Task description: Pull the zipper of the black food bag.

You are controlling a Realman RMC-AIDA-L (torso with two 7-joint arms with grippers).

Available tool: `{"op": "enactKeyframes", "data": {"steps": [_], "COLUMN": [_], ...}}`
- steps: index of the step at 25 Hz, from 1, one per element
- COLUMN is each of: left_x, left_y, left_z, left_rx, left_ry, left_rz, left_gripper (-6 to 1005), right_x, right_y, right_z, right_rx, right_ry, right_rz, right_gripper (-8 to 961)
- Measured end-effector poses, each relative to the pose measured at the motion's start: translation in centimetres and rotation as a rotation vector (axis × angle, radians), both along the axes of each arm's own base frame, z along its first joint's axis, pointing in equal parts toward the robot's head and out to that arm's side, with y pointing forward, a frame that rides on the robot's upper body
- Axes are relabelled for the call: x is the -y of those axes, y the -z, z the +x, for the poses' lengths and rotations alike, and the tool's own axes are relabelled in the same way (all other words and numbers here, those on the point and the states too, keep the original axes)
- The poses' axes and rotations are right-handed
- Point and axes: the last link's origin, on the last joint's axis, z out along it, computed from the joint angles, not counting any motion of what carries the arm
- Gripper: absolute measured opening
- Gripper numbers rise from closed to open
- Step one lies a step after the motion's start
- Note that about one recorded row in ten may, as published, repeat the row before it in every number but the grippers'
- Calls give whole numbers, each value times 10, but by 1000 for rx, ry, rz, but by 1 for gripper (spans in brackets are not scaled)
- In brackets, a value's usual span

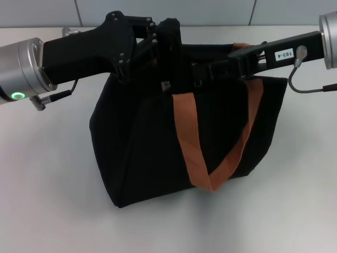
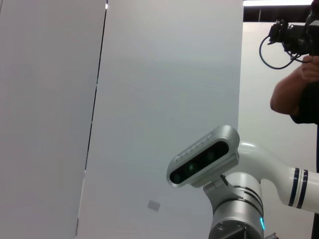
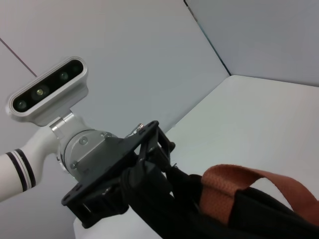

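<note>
Left claw (image 1: 152, 39) clamped on top edge of black food bag (image 1: 142, 153) on worktop (image 1: 47, 200); right claw (image 1: 221, 66) at bag top, grip can't tell.

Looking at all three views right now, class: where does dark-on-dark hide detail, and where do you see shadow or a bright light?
Head view: the left gripper and right gripper merge with the large boxy black fabric food bag, so the zipper cannot be picked out; a soft shadow lies on the white table beside the bag. Left wrist view: a bright ceiling strip light. Right wrist view: black fabric shows no detail.
</note>
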Motion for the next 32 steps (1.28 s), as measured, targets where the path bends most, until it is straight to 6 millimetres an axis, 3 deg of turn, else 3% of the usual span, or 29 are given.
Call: {"op": "enactKeyframes", "data": {"steps": [1,8,16,21,32], "left_x": [0,0,1,1,1], "left_y": [0,0,-1,0,1], "left_z": [0,0,0,0,1], "left_rx": [3,6,8,12,13], "left_ry": [1,-2,-5,-4,-2], "left_rz": [0,-3,-4,-10,-11], "left_gripper": [65,70,77,81,90], "right_x": [0,1,-10,-17,-28], "right_y": [-1,-6,-24,-24,-27], "right_z": [1,0,-16,-23,-21], "right_rx": [-3,0,87,138,269], "right_ry": [5,16,46,49,101], "right_rz": [0,12,45,49,83], "right_gripper": [137,-2,1,2,6]}}
